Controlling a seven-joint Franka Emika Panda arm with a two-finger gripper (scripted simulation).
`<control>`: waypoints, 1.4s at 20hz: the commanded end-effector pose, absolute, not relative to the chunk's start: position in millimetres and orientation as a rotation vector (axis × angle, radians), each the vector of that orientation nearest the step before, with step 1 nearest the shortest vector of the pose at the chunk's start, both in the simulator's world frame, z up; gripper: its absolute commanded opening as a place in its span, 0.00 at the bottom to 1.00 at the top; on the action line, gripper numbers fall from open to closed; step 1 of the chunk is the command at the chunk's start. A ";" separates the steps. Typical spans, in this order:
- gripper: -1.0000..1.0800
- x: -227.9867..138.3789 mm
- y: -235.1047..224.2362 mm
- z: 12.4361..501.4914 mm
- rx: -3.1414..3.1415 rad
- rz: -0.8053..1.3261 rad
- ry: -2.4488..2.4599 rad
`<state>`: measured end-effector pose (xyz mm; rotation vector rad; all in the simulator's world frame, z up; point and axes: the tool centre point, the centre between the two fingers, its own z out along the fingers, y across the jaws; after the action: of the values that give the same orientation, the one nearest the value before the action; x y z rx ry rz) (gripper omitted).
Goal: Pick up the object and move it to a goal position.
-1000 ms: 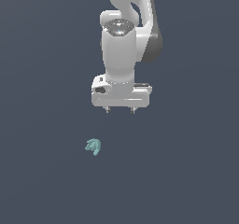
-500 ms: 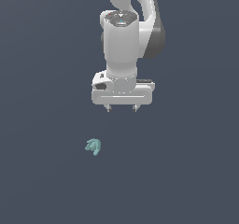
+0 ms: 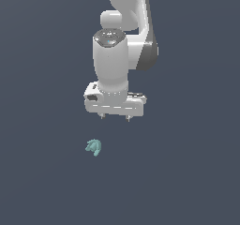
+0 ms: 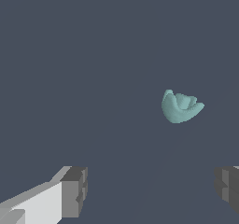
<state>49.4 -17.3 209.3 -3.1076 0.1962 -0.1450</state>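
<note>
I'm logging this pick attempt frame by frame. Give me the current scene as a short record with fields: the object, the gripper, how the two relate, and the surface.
object: small teal lumpy piece with short prongs, lying on the surface
gripper: white parallel gripper, open, pointing down
fingers: grey pads spread wide, nothing between them
relation: piece apart from the gripper, towards the exterior view's left and lower in that picture
surface: plain dark grey-blue floor

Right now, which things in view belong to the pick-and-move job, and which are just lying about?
Part of the job:
- teal lumpy piece, lying free on the surface
- tool, open, apart from the piece

Just lying about:
- nothing else; only the bare dark surface shows, and no goal marker is visible
</note>
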 end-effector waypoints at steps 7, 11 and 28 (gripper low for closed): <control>0.96 73.5 -69.2 152.8 -3.088 -0.073 0.466; 0.96 80.4 -92.3 126.2 -3.075 -0.042 0.582; 0.96 85.4 -124.0 84.0 -3.054 0.000 0.735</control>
<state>85.6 -124.3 86.3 -3.0541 0.7357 -0.0007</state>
